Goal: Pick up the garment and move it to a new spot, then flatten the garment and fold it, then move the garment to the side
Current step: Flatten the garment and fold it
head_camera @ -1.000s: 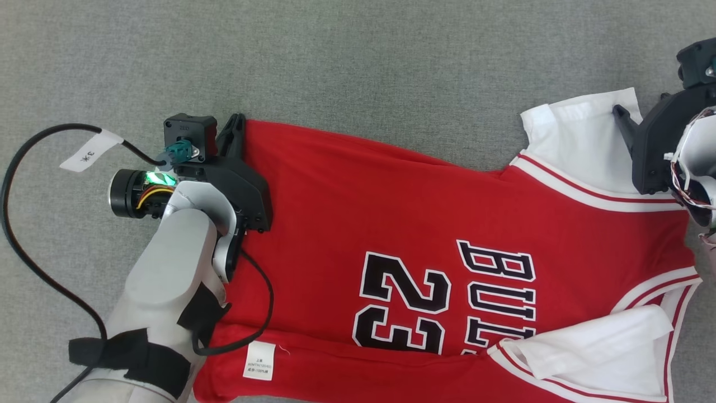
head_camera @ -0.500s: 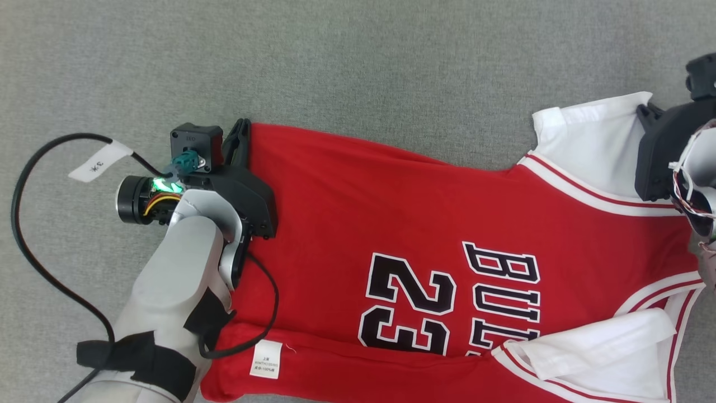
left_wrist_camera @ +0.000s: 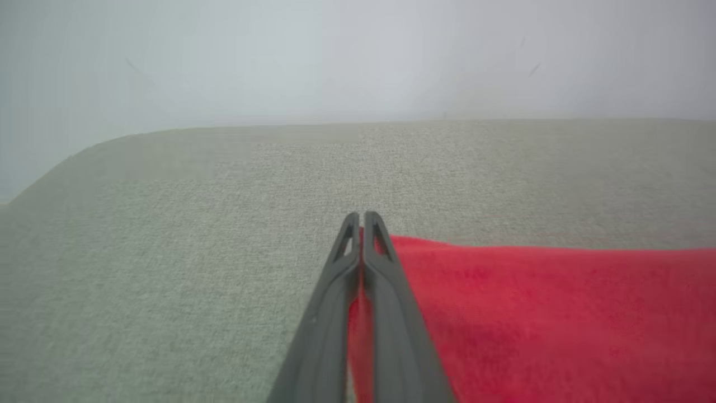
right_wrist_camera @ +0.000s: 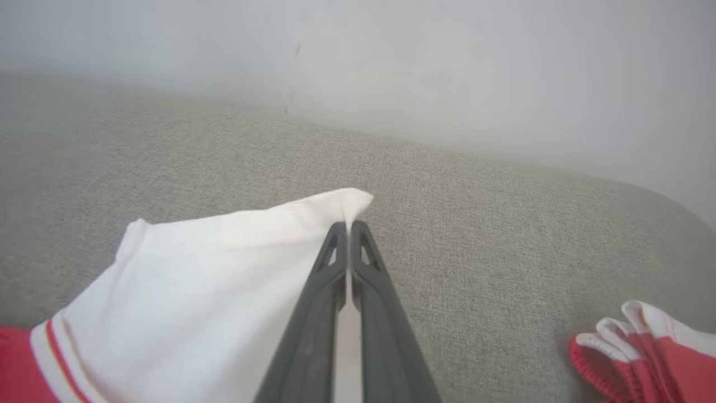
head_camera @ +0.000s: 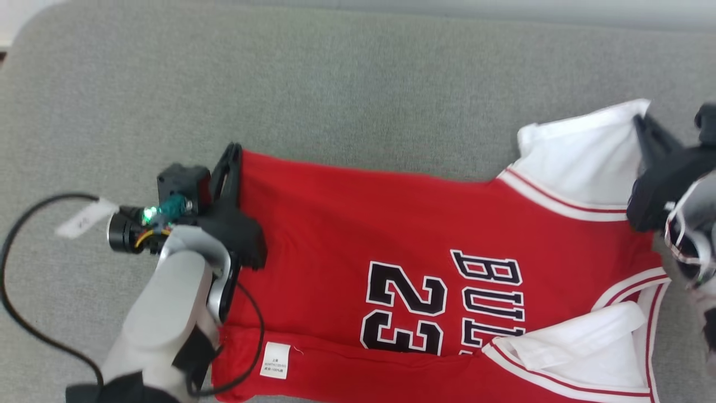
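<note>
Garment [head_camera: 347, 224], a red jersey, lies spread on the grey cushion [head_camera: 335, 84]; your head view cuts off its near edge. Left gripper [left_wrist_camera: 362, 215] is clamped on the red hem corner. The right gripper [right_wrist_camera: 348, 225] pinches the white sleeve tip, apparently just above the cushion.

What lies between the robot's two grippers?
In the head view, the far edge of the jersey: red cloth from the left gripper, then its white sleeve up to the right gripper.

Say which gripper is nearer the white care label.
Left. The left gripper pinches the jersey hem, the end with the care label; right gripper clamps the white sleeve at the opposite end.
</note>
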Controlling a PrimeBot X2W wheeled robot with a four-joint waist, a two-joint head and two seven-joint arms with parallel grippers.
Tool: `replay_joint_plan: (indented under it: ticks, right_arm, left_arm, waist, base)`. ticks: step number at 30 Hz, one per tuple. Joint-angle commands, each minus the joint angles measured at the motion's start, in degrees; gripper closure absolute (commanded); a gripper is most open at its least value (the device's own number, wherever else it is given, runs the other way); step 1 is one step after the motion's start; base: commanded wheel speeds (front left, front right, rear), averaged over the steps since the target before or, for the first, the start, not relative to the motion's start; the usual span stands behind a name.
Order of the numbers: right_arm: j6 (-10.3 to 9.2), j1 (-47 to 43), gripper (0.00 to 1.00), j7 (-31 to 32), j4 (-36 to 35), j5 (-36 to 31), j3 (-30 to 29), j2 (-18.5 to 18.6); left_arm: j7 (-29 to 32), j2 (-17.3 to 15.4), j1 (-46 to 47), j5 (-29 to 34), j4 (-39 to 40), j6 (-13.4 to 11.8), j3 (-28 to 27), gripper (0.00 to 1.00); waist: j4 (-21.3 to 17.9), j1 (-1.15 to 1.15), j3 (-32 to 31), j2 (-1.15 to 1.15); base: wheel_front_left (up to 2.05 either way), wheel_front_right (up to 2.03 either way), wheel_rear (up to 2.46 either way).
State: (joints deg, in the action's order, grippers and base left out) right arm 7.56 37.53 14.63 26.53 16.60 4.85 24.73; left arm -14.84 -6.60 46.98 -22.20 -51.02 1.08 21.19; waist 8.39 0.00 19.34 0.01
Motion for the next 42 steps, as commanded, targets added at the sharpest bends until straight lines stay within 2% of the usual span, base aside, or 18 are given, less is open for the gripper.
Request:
replay_joint_plan:
  ticks: [1, 7, 15, 20, 30, 32, 33, 37, 40, 41, 42]
  right_arm:
    - [-0.17, -2.3, 1.00, -0.1, -1.1, 1.3, 0.6, 0.0]
    - [-0.17, -12.3, 1.00, 1.9, -10.6, 6.3, 1.0, 2.3]
    - [-0.16, -23.5, 1.00, 5.5, -25.4, 7.8, -1.2, 4.0]
    - [-0.17, -30.3, 1.00, 11.6, -31.7, 11.4, 0.2, 5.9]
    - [-0.16, -38.9, 1.00, 23.3, -37.2, 16.0, 0.3, 8.5]
    - [-0.16, -40.2, 1.00, 25.2, -38.6, 16.5, -0.3, 8.6]
    - [-0.16, -40.7, 1.00, 26.2, -39.1, 16.9, -0.5, 8.6]
    - [-0.16, -42.6, 1.00, 28.7, -41.5, 17.4, -1.7, 8.4]
    - [-0.16, -44.1, 1.00, 30.9, -42.8, 18.1, -2.1, 8.0]
    - [-0.16, -44.6, 1.00, 31.6, -43.3, 18.2, -2.4, 7.9]
    - [-0.16, -44.9, 1.00, 32.3, -43.6, 18.5, -2.5, 7.8]
  left_arm:
    - [-0.3, -0.8, -2.2, 0.7, 1.2, 0.4, 0.1, 1.00]
    - [-0.3, -3.8, -11.6, 3.7, 11.4, -0.1, 0.2, 1.00]
    - [-0.3, -6.5, -23.1, 6.0, 23.8, -1.1, -0.8, 1.00]
    - [-0.3, -6.9, -27.2, 5.6, 24.7, -1.5, -1.5, 1.00]
    - [-0.3, -6.5, -29.1, 5.1, 22.8, -1.7, -2.3, 1.00]
    - [-0.4, -6.5, -29.2, 5.1, 22.2, -1.6, -2.4, 0.89]
    - [-0.4, -6.5, -29.3, 5.1, 22.1, -1.6, -2.5, 0.87]
    - [-0.4, -6.2, -29.7, 4.9, 21.4, -1.8, -3.0, 1.00]
    - [-0.4, -5.8, -30.0, 4.6, 21.2, -1.9, -3.5, 1.00]
    - [-0.4, -5.7, -30.2, 4.6, 21.2, -1.9, -3.7, 0.95]
    - [-0.4, -5.5, -30.6, 4.5, 21.2, -1.9, -3.8, 0.86]
  waist:
    - [-0.3, 0.00, -2.3, -0.01]
    - [-1.1, 0.00, -5.5, -0.01]
    - [-2.6, 0.00, -7.0, -0.01]
    - [-3.1, 0.00, -7.5, -0.01]
    - [-3.6, 0.00, -8.3, -0.01]
    - [-3.7, 0.00, -8.4, -0.01]
    - [-3.8, 0.00, -8.5, -0.01]
    - [-4.1, 0.00, -8.7, -0.01]
    - [-4.3, 0.00, -8.7, -0.01]
    - [-4.3, 0.00, -8.7, -0.01]
    - [-4.4, 0.00, -8.7, -0.01]
  base:
    - [0.00, 0.00, 0.00]
    - [0.00, 0.00, 0.00]
    - [0.00, 0.00, 0.00]
    - [0.00, 0.00, 0.00]
    - [0.00, 0.00, 0.00]
    - [0.00, 0.00, 0.00]
    - [0.00, 0.00, 0.00]
    - [0.00, 0.00, 0.00]
    - [0.00, 0.00, 0.00]
    - [0.00, 0.00, 0.00]
    - [0.00, 0.00, 0.00]
